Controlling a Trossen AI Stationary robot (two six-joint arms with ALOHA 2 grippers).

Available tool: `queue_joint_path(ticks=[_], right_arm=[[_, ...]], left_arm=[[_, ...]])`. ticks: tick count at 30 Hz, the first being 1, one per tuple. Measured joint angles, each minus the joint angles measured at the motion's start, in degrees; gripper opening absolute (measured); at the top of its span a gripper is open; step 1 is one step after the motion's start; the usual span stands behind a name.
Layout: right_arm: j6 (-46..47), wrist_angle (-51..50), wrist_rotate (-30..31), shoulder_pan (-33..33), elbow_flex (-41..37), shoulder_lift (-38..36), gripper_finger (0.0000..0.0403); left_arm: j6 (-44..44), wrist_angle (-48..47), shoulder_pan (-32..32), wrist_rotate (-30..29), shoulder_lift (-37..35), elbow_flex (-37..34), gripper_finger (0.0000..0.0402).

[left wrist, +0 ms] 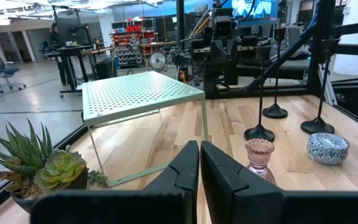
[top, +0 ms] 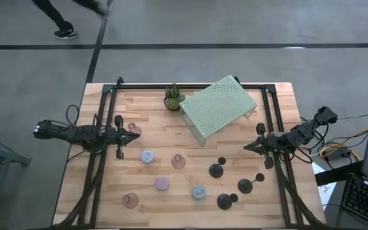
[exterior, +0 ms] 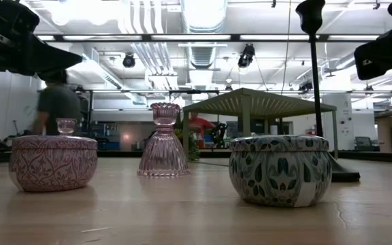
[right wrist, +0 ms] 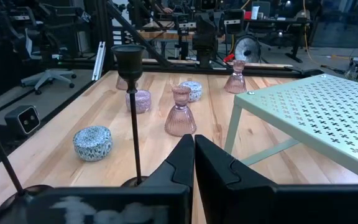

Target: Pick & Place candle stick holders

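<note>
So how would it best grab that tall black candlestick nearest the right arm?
Probably by the thin upright stem of the tall black candlestick, coming level from the right pincer side. The wide round base and top cup offer little to pinch.

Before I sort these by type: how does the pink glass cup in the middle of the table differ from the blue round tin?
The pink glass cup is see-through, the blue tin opaque and patterned. The cup is tall with a flared base and narrow neck; the tin is squat, lidded and drum-shaped. Both stand upright on the wooden table, untouched.
</note>
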Motion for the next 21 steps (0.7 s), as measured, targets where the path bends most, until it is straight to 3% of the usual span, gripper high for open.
queue_joint_path(ticks=[8,15,21], right_arm=[[-0.9,0.0,0.0,0.0,0.0,0.0,0.0008],[-16.7,0.0,0.0,0.0,0.0,0.0,0.0008],[-23.8,0.1,0.3,0.0,0.0,0.0,0.0008]], left_arm=[[0.0,0.0,0.0,0.0,0.0,0.0,0.0021],[0.0,0.0,0.0,0.0,0.0,0.0,0.0021],[0.0,0.0,0.0,0.0,0.0,0.0,0.0021]])
